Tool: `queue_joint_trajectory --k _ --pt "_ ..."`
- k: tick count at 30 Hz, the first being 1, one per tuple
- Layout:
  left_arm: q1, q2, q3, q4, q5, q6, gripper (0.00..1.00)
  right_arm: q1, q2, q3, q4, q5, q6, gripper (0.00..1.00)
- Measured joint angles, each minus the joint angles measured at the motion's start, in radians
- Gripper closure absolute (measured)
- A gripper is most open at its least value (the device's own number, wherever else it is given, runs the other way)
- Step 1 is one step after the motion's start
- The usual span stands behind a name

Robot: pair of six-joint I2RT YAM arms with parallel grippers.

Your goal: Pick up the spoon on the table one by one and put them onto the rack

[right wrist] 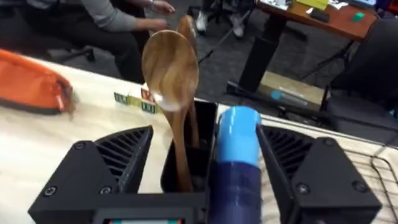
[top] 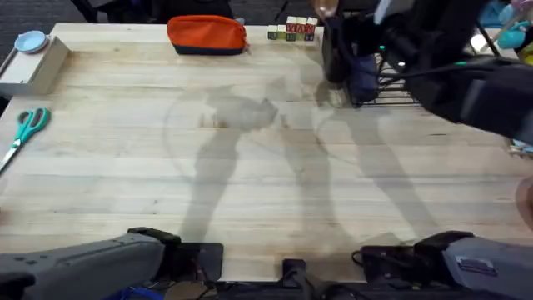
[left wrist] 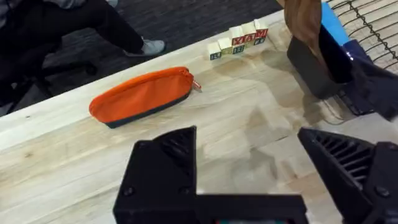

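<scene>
Two brown wooden spoons stand bowl-up in the rack's tall black-and-blue holder (right wrist: 239,143): the front spoon (right wrist: 169,68) and a second spoon (right wrist: 186,28) just behind it. My right gripper (right wrist: 208,168) is open, its fingers on either side of the holder and apart from the spoon handles. In the overhead view the right arm hangs large and dark over the black wire rack (top: 391,87) at the table's far right. The left wrist view also catches a spoon (left wrist: 305,22) in the holder (left wrist: 317,62). My left gripper (left wrist: 249,168) is open, holding nothing, raised well above the table.
An orange pouch (top: 206,35) lies at the table's far edge, with small lettered blocks (top: 291,32) beside it. Teal-handled scissors (top: 25,129) lie at the left edge. A white box (top: 33,71) with a small blue dish on it sits at the far left corner.
</scene>
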Motion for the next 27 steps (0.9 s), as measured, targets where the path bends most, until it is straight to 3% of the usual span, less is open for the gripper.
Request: queue_joint_trajectory --k 1,2,10,14,19,27 --pt "0.000 0.000 0.000 0.000 0.000 0.000 0.006 0.000 -0.100 0.000 -0.154 0.000 0.000 0.005" --pt "0.000 0.000 0.000 0.000 0.000 0.000 0.007 0.000 -0.132 0.000 -0.197 0.000 0.000 0.005" --pt "0.000 0.000 0.000 0.000 0.000 0.000 0.008 -0.007 -0.367 0.000 -0.472 0.000 0.009 0.005" --pt "0.000 0.000 0.000 -0.005 -0.004 0.000 0.007 -0.070 -0.504 0.000 -0.588 0.000 0.029 0.005" --pt "0.000 -0.003 0.000 -0.040 -0.038 0.000 0.007 -0.139 -0.589 0.010 -0.675 0.000 0.040 0.005" --pt "0.000 -0.095 0.000 -0.196 -0.132 0.000 0.007 -0.206 -0.589 0.108 -0.858 -0.001 0.057 0.005"
